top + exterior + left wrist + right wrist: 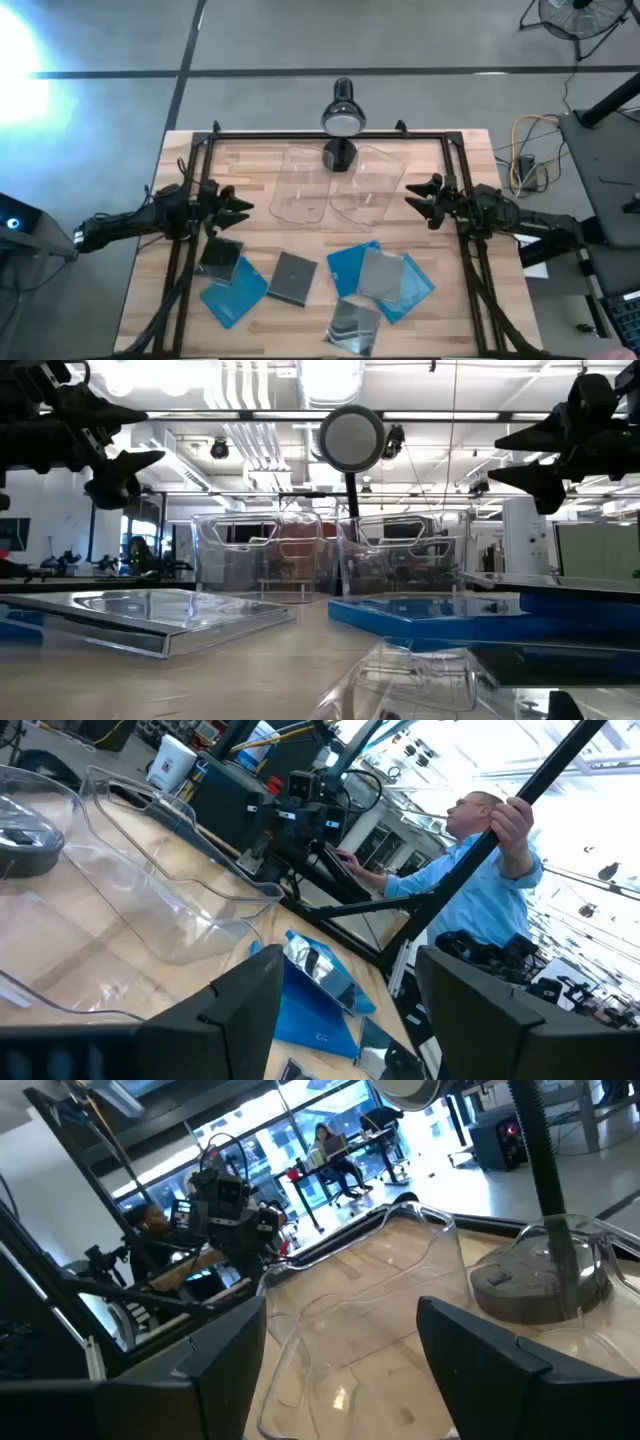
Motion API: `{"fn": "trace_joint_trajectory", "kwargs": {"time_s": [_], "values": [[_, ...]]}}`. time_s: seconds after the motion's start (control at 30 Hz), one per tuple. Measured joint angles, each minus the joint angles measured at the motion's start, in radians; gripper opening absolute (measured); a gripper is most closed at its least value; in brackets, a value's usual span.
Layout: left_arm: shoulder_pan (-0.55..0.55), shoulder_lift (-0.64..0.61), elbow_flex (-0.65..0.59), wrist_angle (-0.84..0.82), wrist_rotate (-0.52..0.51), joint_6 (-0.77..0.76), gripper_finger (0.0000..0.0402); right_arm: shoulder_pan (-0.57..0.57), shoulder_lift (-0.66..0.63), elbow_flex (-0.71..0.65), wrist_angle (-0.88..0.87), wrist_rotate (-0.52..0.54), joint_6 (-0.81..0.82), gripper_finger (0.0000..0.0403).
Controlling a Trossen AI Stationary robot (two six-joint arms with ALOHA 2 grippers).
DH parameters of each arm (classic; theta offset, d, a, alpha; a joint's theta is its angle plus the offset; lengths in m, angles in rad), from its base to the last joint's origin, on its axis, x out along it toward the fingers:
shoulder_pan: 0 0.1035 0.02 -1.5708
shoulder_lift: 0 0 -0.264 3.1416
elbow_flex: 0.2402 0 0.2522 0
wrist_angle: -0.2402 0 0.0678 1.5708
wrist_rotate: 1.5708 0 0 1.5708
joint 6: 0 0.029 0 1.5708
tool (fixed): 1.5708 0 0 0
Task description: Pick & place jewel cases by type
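While both bins [345, 185] stand empty just in front of the lamp [342, 115], sorting looks unstarted: seven cases [300, 280], blue, grey and clear, lie loose nearer the table's front edge than the bins. Left gripper [232, 207] and right gripper [422, 198], fingers parted and empty, flank the bins; next, one must descend on a case.

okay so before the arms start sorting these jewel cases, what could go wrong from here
1. The cases overlap: a grey case lies on top of the blue cases, so picking one may drag or shift another.
2. The two clear bins sit touching around the lamp base; a drop near the shared edge could land in the wrong bin.
3. Both the left gripper and right gripper are open and empty; reaching into the middle together risks a collision.
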Motion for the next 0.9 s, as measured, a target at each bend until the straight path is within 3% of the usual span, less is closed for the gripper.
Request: {"fn": "trace_joint_trajectory", "kwargs": {"time_s": [0.9], "values": [[0.0, 0.0, 0.0, 0.0, 0.0, 0.0, 0.0213, 0.0, 0.0, 0.0, 0.0, 0.0, 0.0, 0.0254]]}}
